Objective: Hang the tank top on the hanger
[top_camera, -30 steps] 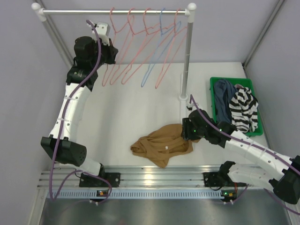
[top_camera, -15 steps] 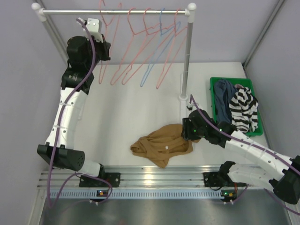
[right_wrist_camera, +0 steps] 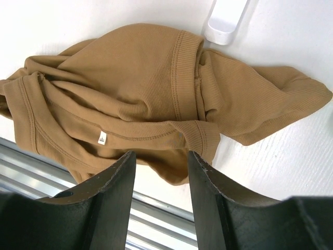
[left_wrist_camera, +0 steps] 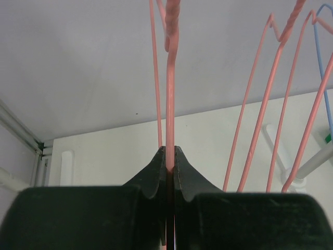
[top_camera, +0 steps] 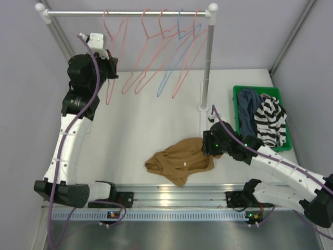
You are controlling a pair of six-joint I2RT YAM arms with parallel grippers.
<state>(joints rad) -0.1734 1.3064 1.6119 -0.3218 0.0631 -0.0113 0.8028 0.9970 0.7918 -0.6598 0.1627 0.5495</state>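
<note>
Crumpled in a heap on the white desk, close to the front edge and toward the right arm: the tank top, tan, with a small white label showing. Just over its right-hand edge, the right hand, released, fingers apart with ribbed fabric visible between them in the wrist view; impossible to tell whether touching the cloth.

Well apart from that, up at the left end of the rack: the hanger, salmon-pink wire, hook up by the rail. Clenched on its wire below the twisted neck, the left hand, jaws pressed flat against the wire.

Further along the rail, more pink hangers and one light blue hanger. At the desk's right side, a green bin holding a striped garment and a dark blue garment.
</note>
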